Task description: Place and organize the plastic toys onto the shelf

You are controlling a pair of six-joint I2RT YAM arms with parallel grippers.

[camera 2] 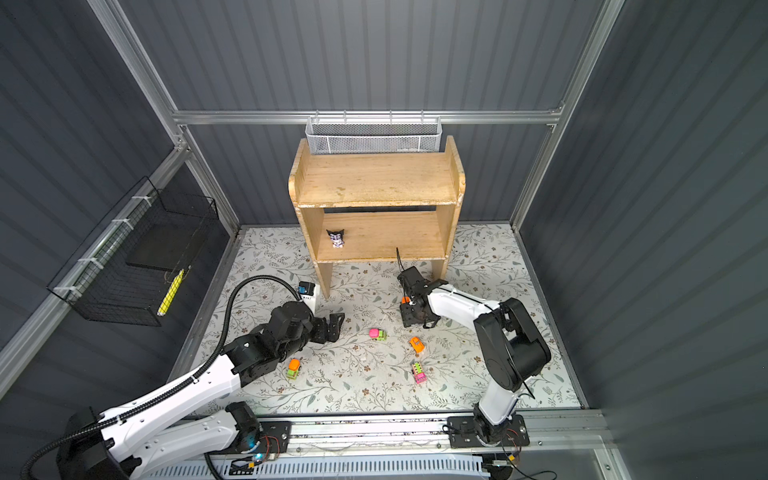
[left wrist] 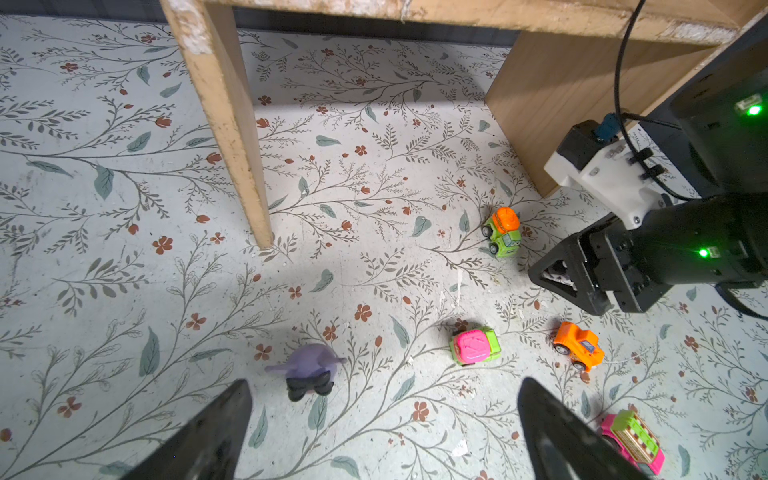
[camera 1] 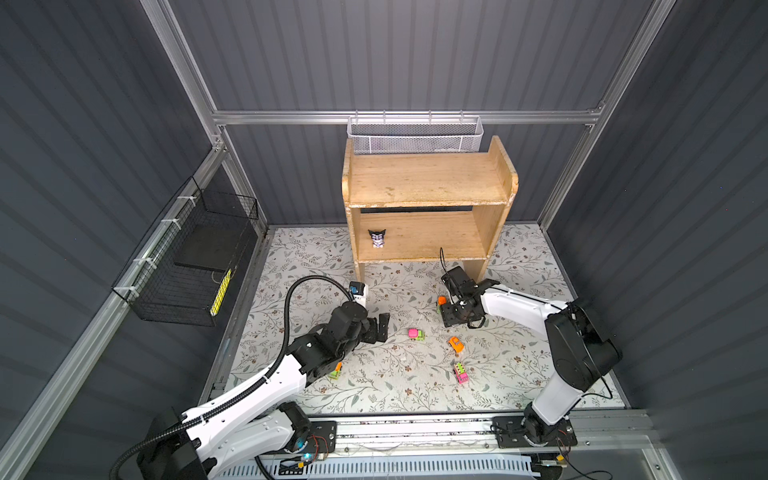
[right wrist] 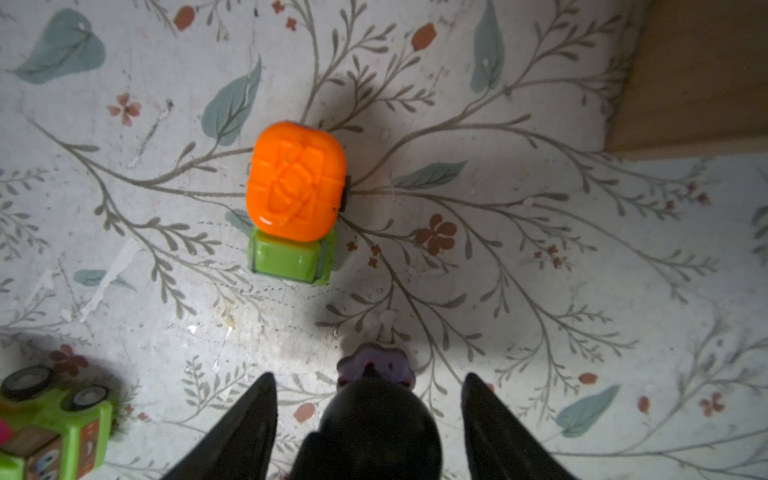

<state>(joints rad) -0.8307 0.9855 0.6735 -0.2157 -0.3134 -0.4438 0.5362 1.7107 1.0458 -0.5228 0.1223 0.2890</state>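
In the right wrist view my right gripper (right wrist: 368, 376) is open, and a black-and-lilac figurine (right wrist: 374, 419) sits between its fingers with a gap on each side. An orange-and-green car (right wrist: 295, 195) lies just ahead on the mat. My left gripper (left wrist: 384, 384) is wide open over the mat, a lilac figurine (left wrist: 305, 370) lying near one fingertip. Another figurine (camera 1: 377, 239) stands on the lower tier of the shelf (camera 1: 428, 183). A pink-and-green car (camera 1: 416, 334), an orange car (camera 1: 456, 345), a green-and-pink car (camera 1: 460, 372) and an orange-and-green car (camera 1: 336, 370) lie on the mat.
A white mesh basket (camera 1: 413, 135) hangs behind the shelf. A black wire basket (camera 1: 195, 266) hangs on the left wall. The shelf's legs (left wrist: 224, 124) stand just beyond both grippers. A metal rail (camera 1: 415, 428) runs along the front edge.
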